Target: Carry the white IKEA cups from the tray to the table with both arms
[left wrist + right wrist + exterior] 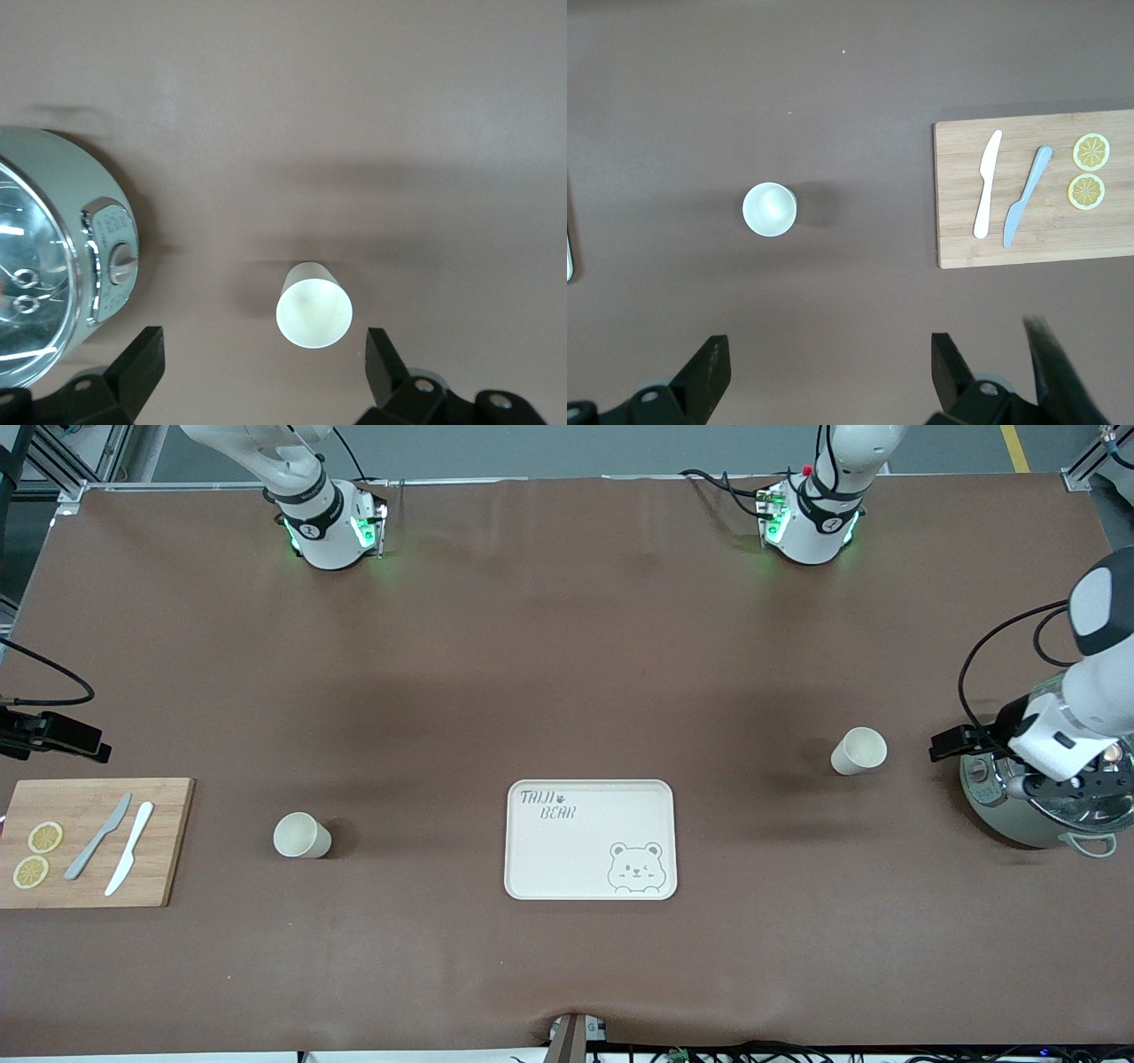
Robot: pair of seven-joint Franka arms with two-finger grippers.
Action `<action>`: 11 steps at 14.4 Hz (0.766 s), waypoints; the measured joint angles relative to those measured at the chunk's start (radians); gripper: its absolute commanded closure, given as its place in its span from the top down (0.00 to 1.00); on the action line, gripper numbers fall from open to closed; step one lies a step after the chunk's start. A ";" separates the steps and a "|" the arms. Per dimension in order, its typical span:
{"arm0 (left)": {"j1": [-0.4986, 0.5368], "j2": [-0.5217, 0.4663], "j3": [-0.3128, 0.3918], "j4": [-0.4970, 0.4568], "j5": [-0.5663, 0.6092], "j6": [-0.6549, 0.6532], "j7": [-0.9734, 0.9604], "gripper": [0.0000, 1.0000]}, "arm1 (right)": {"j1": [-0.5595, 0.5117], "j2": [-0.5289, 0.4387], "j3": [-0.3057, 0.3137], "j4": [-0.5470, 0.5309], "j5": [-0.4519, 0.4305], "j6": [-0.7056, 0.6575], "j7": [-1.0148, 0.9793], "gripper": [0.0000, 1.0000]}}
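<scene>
One white cup (858, 750) stands upright on the brown table toward the left arm's end, beside the pot. The other white cup (301, 835) stands toward the right arm's end, between the tray and the cutting board. My left gripper (946, 745) hangs in the air, open and empty. In the left wrist view its fingers (142, 363) spread wide, just short of that cup (314, 305). My right gripper (89, 744) is high up, open and empty. In the right wrist view the second cup (770, 209) lies well ahead of the gripper (830, 372).
A cream bear-printed tray (590, 788) lies mid-table, nearer the front camera. A grey-green pot with a glass lid (1019, 824) stands at the left arm's end. A wooden cutting board (168, 841) with two knives and two lemon slices lies at the right arm's end.
</scene>
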 measured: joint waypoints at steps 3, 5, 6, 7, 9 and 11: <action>0.000 0.000 0.000 0.068 -0.004 -0.046 0.000 1.00 | 0.000 0.000 0.000 0.000 0.000 0.002 0.000 1.00; 0.000 0.001 0.000 0.090 -0.005 -0.054 0.000 1.00 | 0.000 0.000 0.000 0.000 0.000 0.003 0.000 1.00; 0.000 0.001 0.000 0.096 -0.006 -0.059 0.000 1.00 | 0.000 0.000 0.000 0.000 0.000 0.003 0.000 1.00; -0.005 0.001 0.001 0.100 -0.008 -0.065 0.000 1.00 | 0.000 0.000 0.000 0.000 0.000 0.004 0.000 1.00; -0.075 0.002 0.041 0.133 -0.009 -0.109 -0.001 1.00 | 0.000 0.000 0.000 0.000 0.000 0.005 0.000 1.00; -0.283 -0.002 0.225 0.237 -0.044 -0.194 -0.004 1.00 | 0.000 0.000 0.000 0.000 0.000 0.009 0.000 1.00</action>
